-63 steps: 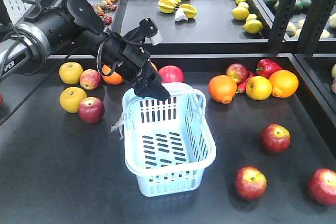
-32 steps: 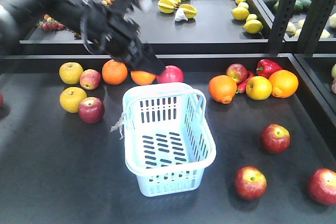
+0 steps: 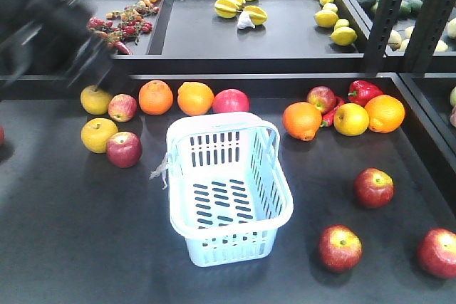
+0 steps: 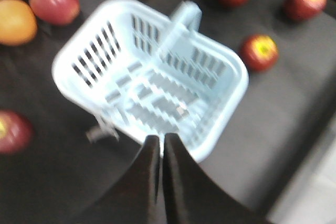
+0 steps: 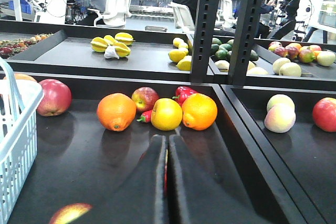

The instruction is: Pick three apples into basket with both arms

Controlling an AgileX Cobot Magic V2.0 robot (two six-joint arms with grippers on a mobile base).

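left claw [image 4: 160, 139] hangs left of the basket [image 4: 210, 69]; right claw [image 5: 168, 139] sits nearer the three loose apples [image 3: 373, 187]; both pinched together, empty.

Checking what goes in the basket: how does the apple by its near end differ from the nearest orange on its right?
The apple is dark red with a yellow-green stem patch; the orange is plain orange. The apple lies alone; the orange sits among other fruit. Both are round and outside the basket.
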